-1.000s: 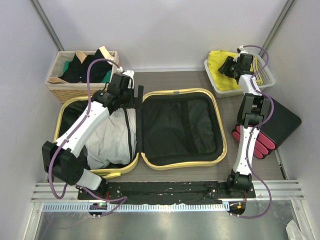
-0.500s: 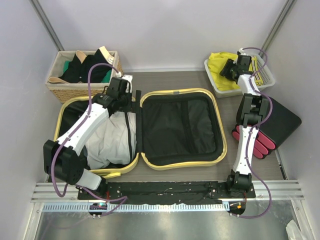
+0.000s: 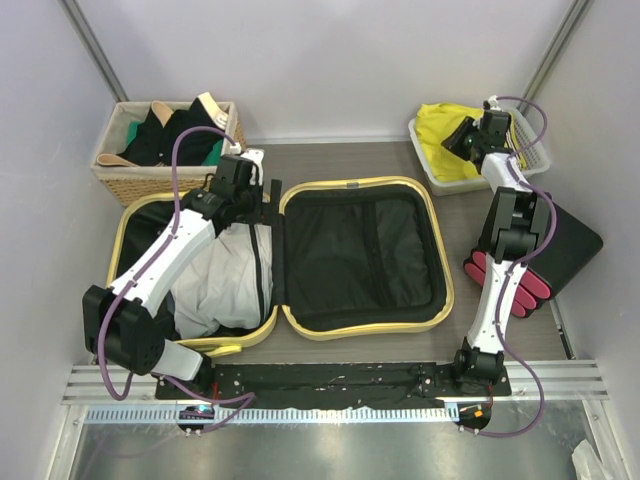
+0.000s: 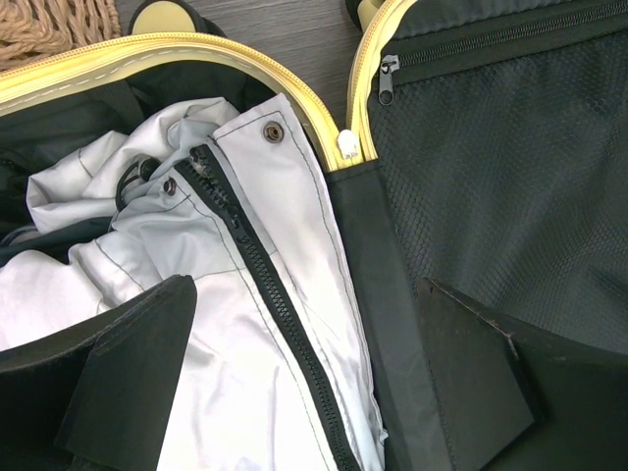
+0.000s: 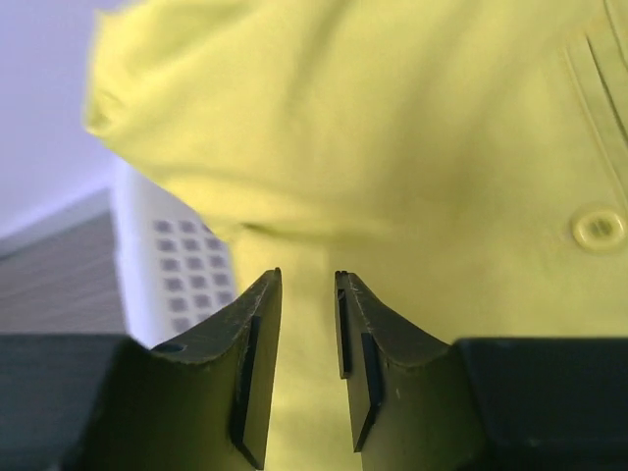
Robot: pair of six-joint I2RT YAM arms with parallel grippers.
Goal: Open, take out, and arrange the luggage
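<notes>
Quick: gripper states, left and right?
Left gripper: open, empty, over the white jacket.
Right gripper: jaws narrowly apart at the yellow shirt; grip cannot be told.

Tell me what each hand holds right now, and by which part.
Left hand: nothing, open above the white jacket. Right hand: cannot be told; its fingers stand narrowly apart at the yellow shirt, no pinch visible.

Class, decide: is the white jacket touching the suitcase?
Touching. The left wrist view shows the jacket lying inside the suitcase, its snap-studded edge resting against the yellow zip rim.
</notes>
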